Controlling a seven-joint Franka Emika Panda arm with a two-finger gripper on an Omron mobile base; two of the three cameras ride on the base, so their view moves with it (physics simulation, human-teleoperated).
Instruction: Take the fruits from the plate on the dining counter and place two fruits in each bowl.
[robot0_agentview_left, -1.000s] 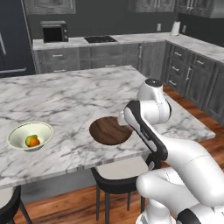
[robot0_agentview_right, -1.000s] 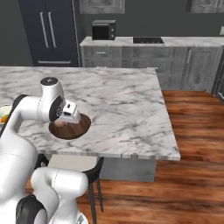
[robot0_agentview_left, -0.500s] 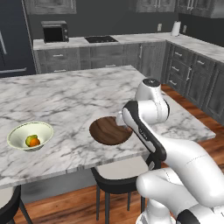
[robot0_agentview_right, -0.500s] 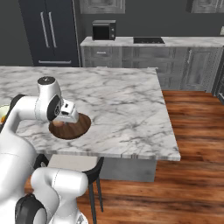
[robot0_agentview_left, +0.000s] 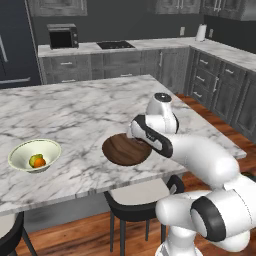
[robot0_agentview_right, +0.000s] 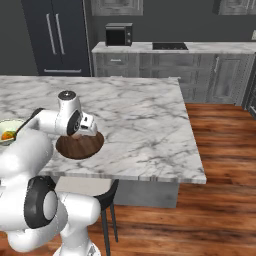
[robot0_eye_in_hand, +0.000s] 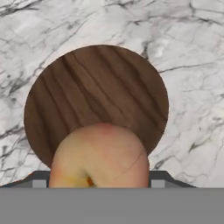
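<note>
My gripper (robot0_eye_in_hand: 99, 176) is shut on a pale peach-pink fruit (robot0_eye_in_hand: 100, 153), whose round body hides most of the fingers. It hangs just above the near rim of the dark brown wooden plate (robot0_eye_in_hand: 96, 87), which looks bare. In the base views the hand (robot0_agentview_left: 137, 134) (robot0_agentview_right: 88, 130) hovers over that plate (robot0_agentview_left: 117, 152) (robot0_agentview_right: 75, 147) near the front edge of the marble dining counter (robot0_agentview_left: 75, 105). The pale cream-green bowl (robot0_agentview_left: 34, 155) (robot0_agentview_right: 7, 131) sits to the left, with a green fruit (robot0_agentview_left: 34, 160) and an orange fruit (robot0_agentview_left: 40, 162) inside. The plate is in view.
A dark stool (robot0_agentview_left: 140, 200) (robot0_agentview_right: 107, 192) stands under the counter's front edge below the wooden plate. Grey cabinets with a microwave (robot0_agentview_left: 62, 36) and a cooktop run along the back wall. Wooden floor lies to the right of the counter.
The arm has shifted slightly over the wooden plate, the fruit still in its grip. The bowl and the plate stay where they were.
</note>
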